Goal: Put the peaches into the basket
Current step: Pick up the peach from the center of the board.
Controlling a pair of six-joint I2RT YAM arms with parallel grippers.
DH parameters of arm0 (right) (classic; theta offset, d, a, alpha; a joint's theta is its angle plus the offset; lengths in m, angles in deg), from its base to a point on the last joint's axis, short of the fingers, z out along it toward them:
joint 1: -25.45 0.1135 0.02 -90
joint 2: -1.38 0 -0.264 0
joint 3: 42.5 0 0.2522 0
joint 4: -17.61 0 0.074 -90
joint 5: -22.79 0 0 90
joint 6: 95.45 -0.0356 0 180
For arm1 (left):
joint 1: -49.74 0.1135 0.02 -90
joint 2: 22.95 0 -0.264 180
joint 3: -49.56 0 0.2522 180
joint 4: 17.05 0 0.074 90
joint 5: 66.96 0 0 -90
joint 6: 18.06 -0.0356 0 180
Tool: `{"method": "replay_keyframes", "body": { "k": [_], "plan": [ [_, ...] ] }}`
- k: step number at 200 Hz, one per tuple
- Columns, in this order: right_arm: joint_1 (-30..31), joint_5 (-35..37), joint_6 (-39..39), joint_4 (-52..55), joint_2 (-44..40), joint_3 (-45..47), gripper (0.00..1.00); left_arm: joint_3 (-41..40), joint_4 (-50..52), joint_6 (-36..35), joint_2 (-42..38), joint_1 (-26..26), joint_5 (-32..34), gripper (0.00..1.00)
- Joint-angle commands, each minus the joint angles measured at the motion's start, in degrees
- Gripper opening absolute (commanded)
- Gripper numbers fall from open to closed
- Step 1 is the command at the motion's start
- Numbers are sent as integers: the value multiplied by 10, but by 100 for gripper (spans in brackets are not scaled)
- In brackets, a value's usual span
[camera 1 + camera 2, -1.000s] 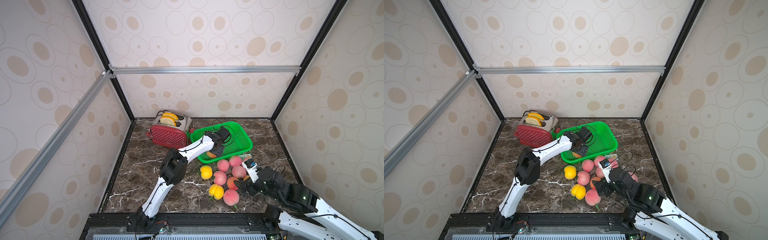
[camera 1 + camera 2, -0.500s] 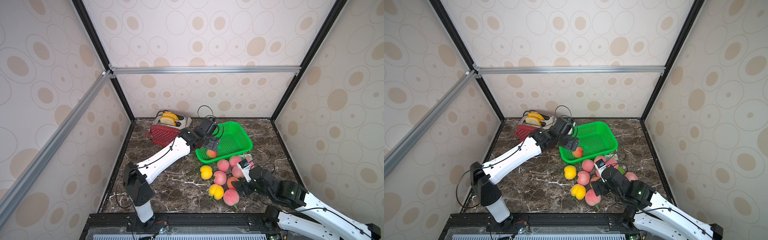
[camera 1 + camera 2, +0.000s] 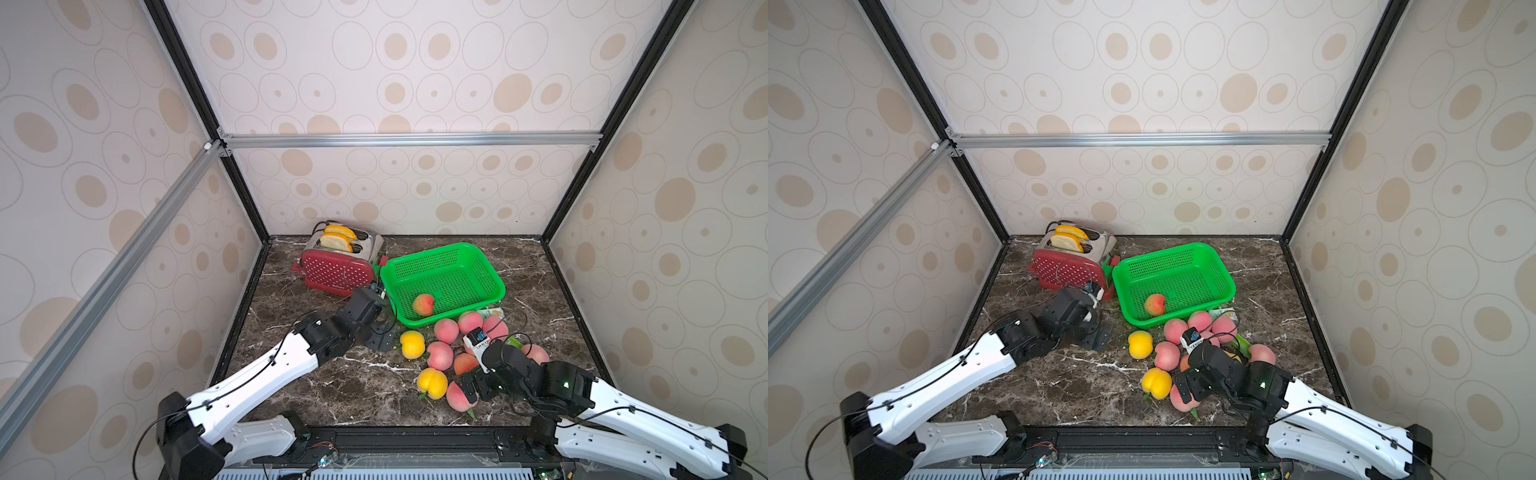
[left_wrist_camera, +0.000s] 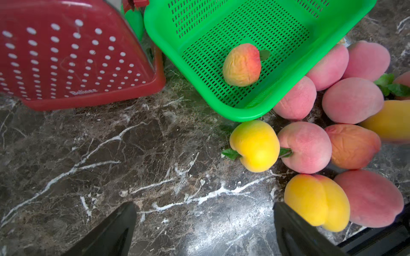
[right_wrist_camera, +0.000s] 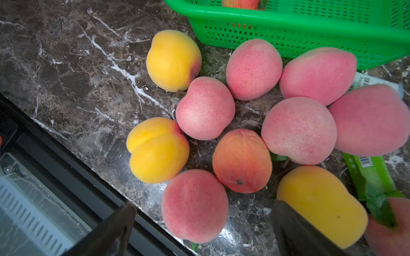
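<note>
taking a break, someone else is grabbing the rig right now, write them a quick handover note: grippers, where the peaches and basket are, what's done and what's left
left gripper: open, empty, above the bare table near the basket's front corner.
right gripper: open, holding nothing, over the pile of loose fruit at the front.
basket: upright at the back, with one orange-red peach inside.
Done: that one fruit.
Left: about eleven loose peaches on the table in front of the basket, a few against its front wall.

Cream walls (image 3: 415, 62) printed with tan ovals enclosed the cell — black corner posts (image 3: 192, 83), aluminium crossbars (image 3: 411, 139) — above a dark brown, white-veined marble floor (image 3: 353, 386), evenly lit.
</note>
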State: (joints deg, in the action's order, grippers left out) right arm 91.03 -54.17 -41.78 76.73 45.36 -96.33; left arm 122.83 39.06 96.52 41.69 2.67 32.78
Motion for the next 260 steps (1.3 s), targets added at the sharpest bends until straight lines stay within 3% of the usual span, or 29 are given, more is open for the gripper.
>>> {"method": "replay_keyframes", "body": {
  "k": [1,43,61,78,112,144,190,260],
  "plan": [
    [37,33,-49,20,23,7,100,-58,0,38,-55,-4,9,99],
    [97,74,-129,34,58,16,100,-161,-2,80,-146,-6,-26,99],
    [152,135,-208,48,34,45,100,-178,-5,86,-165,-10,-28,99],
    [159,148,-245,45,6,78,100,-180,-6,87,-161,-24,-21,99],
    [159,140,-237,12,-4,108,100,-206,-13,108,-140,-63,-8,99],
    [159,110,-205,-60,46,118,100,-270,-54,143,-168,-70,-26,99],
    [159,88,-189,-105,103,119,100,-288,-57,153,-167,-72,-18,99],
    [159,104,-207,-121,46,169,98,-277,-77,147,-141,-72,-17,99]
  ]
}}
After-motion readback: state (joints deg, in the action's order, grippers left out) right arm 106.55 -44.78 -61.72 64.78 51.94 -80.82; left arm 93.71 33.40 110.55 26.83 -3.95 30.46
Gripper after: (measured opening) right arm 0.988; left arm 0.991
